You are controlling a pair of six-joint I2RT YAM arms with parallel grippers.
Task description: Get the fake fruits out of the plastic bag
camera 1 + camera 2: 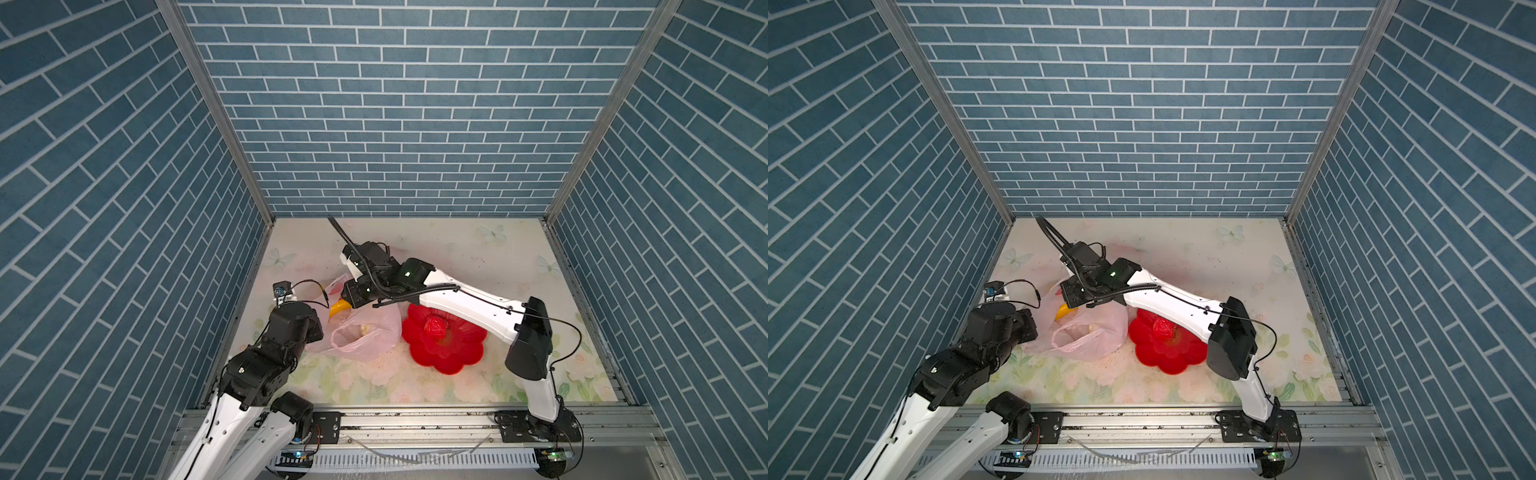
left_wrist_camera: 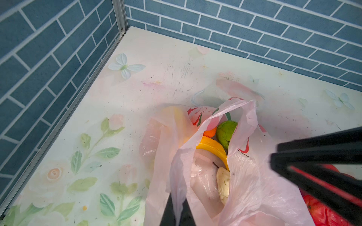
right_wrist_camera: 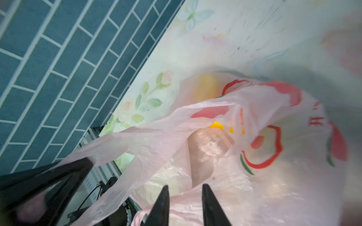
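While L claw (image 2: 177,197) tight on plastic bag (image 2: 244,185) rim, R claw (image 3: 185,185) part-spread, bag film between.

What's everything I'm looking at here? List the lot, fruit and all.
plastic bag: one, translucent pink with red print, left-centre of table
banana: one, yellow, inside the bag
green fruit: one, green, inside the bag
orange fruit: one, orange, inside the bag, mostly hidden
cream fruit: one, cream-white, inside the bag
red fruit: one, red, in the dish
dish: one, red, flower-shaped, right of the bag
table: one, pale floral print, under everything
walls: three, blue brick pattern, around the table
left gripper: one, black, shut on the bag's edge
right gripper: one, black, jaws apart at the bag's mouth
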